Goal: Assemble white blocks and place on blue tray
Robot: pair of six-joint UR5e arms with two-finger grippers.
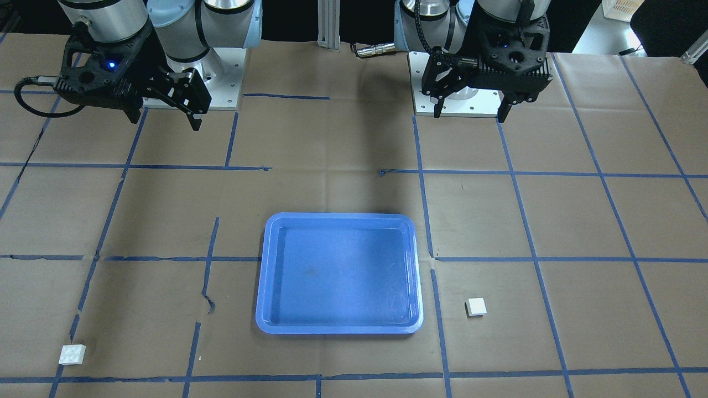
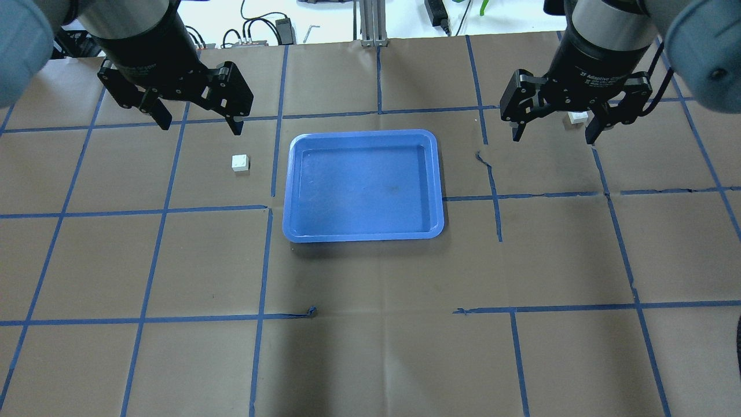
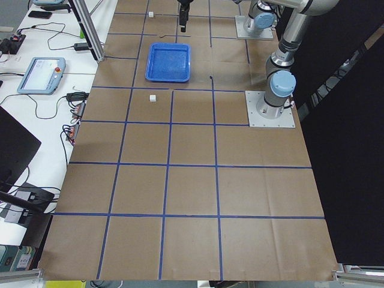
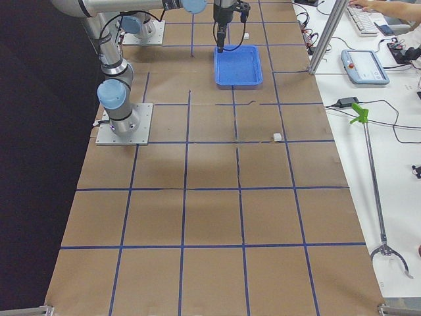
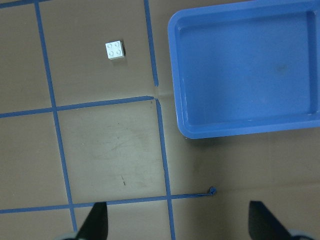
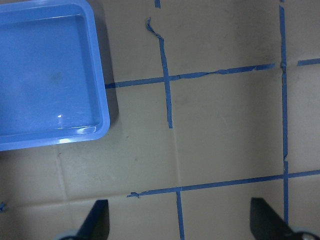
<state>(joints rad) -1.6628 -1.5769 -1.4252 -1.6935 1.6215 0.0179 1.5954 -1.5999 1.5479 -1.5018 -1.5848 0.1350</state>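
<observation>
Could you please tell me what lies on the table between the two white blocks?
The blue tray, empty, lies between them, with the left white block nearer it than the right white block; the overhead view shows this.

A shallow bright blue rectangular plastic tray (image 2: 365, 185) lies flat at the overhead view's upper centre. One tiny white studded plastic brick (image 2: 240, 163) sits studs-up near its left rim. The other white brick (image 2: 576, 117) lies at upper right, well apart, unjoined.

The left gripper (image 2: 200, 123) hangs raised, pointing straight down, jaws spread wide. The right gripper (image 2: 553, 138) matches it, well apart.
</observation>
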